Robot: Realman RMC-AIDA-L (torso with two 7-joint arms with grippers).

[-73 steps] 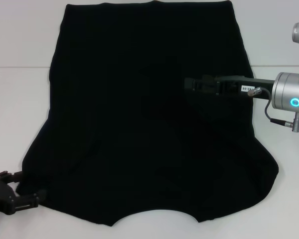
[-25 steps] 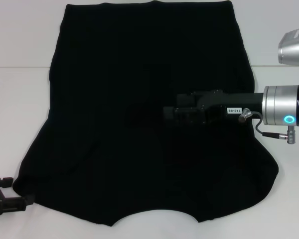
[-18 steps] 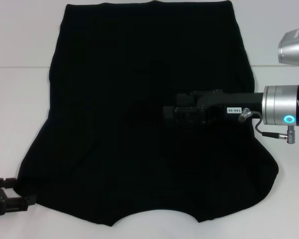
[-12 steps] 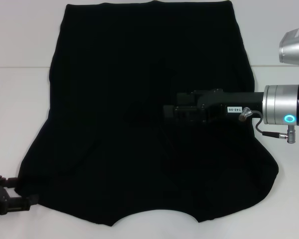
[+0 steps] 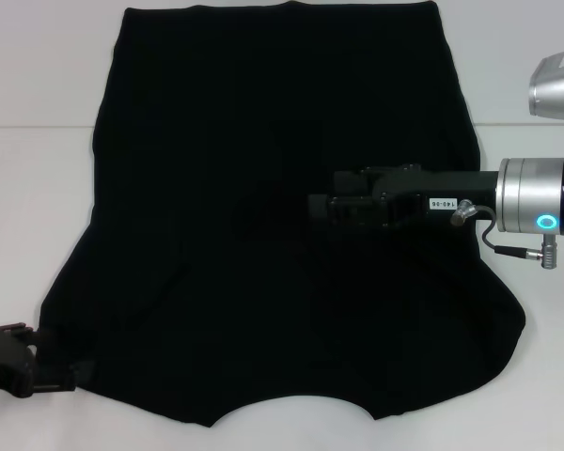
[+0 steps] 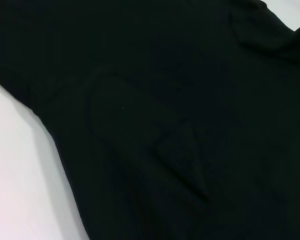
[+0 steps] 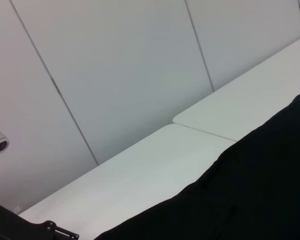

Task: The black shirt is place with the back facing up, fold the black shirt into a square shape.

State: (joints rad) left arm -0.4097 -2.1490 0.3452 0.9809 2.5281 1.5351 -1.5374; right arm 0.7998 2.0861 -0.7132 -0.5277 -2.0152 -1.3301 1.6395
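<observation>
Black shirt (image 5: 263, 141) covers white table (image 5: 28, 207) beneath right tool (image 5: 321, 209).

Looks like a lab or test room: plain white bench (image 5: 28, 188), bare pale panelled wall (image 7: 115, 65).

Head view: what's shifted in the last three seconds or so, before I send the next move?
The right gripper reached inward over the black shirt toward its middle, coming a little nearer the robot, then held. The left gripper wandered slightly by the shirt's near left corner and is back at the edge. The shirt's outline looks unchanged, spread flat on the white table.
</observation>
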